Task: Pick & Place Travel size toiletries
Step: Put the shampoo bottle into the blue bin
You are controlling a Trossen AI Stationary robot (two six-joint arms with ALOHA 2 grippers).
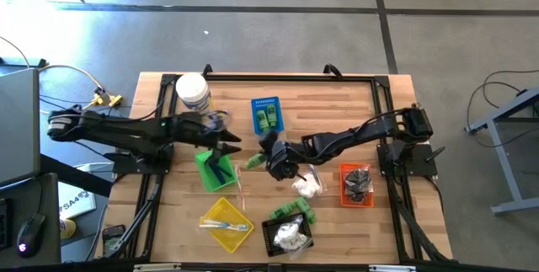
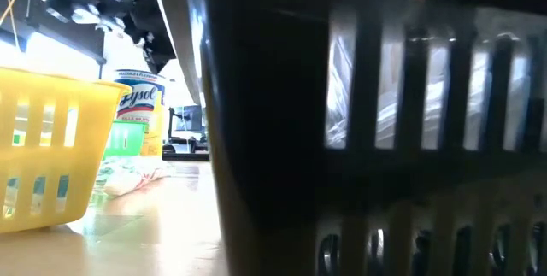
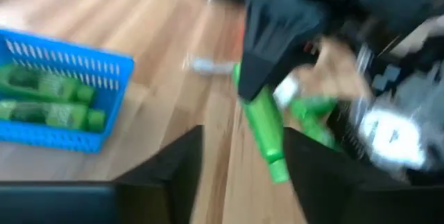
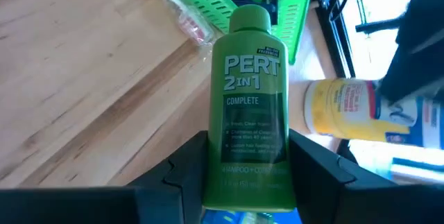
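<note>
The green bottle (image 4: 248, 106) sat clamped between the right gripper (image 1: 271, 161) fingers near the middle of the high view, its base hidden behind them. Its label read "PERT 2 IN 1 COMPLETE"; the smaller print was unreadable. The left gripper (image 1: 229, 147), just left of it over the green basket (image 1: 212, 171), had its jaws apart and empty. The white jar (image 2: 139, 105) read "Lysol". The black basket (image 2: 376, 122) blocked most of the low view. Below lay the wooden table (image 1: 168, 205).

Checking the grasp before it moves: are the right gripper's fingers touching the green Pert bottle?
Touching. The right wrist view shows the green Pert bottle wedged between both fingers of the right gripper, no gap either side.
</note>
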